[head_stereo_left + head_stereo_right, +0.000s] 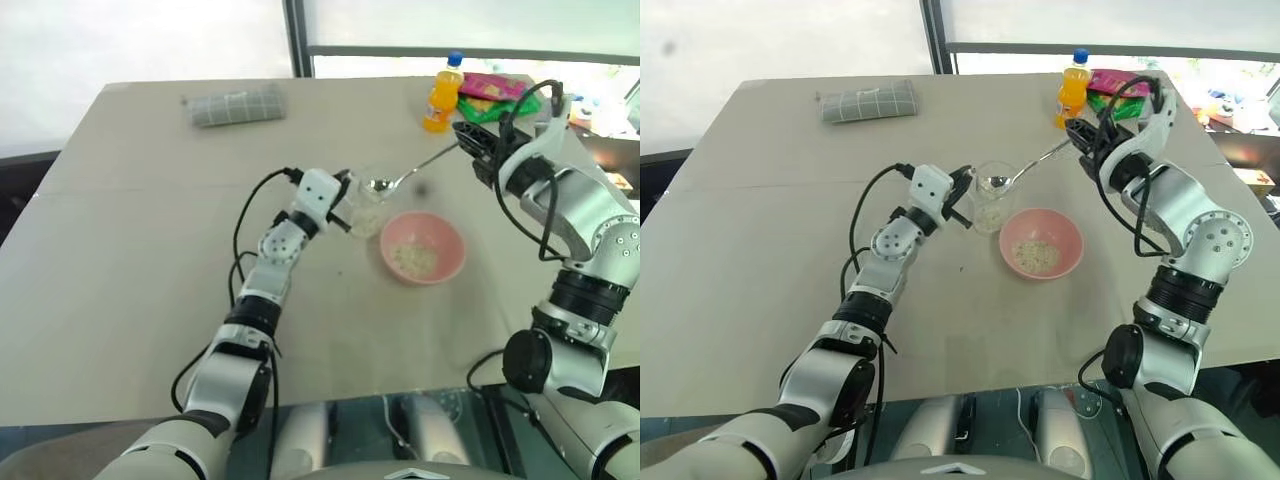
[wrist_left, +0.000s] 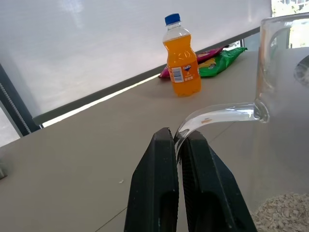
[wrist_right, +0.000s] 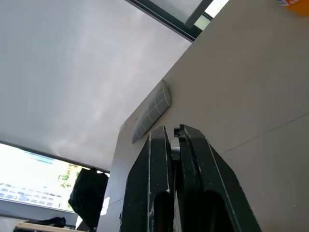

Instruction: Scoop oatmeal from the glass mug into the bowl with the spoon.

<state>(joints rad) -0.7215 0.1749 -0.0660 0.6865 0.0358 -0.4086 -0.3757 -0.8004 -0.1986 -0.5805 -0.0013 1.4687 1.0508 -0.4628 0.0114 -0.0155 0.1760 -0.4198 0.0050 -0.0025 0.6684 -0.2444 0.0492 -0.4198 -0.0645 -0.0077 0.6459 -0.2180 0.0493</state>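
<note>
Holding mid-tabletop, our left tool (image 2: 177, 145) pinches the fragile, slick glass mug (image 1: 991, 196) by its handle; our right tool (image 1: 1080, 135) clamps the stiff, light spoon (image 1: 1025, 168) near its handle end, above the mug's rim.

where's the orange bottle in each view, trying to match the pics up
Left eye view: orange bottle at the table's far right, beside the snack packets.
Right eye view: same far-right spot, just beyond the right gripper.
Left wrist view: upper middle, beyond the glass mug handle.
Right wrist view: a sliver of orange at the top right corner may be it; cannot tell.
Shared landmark: the snack packets.
</note>
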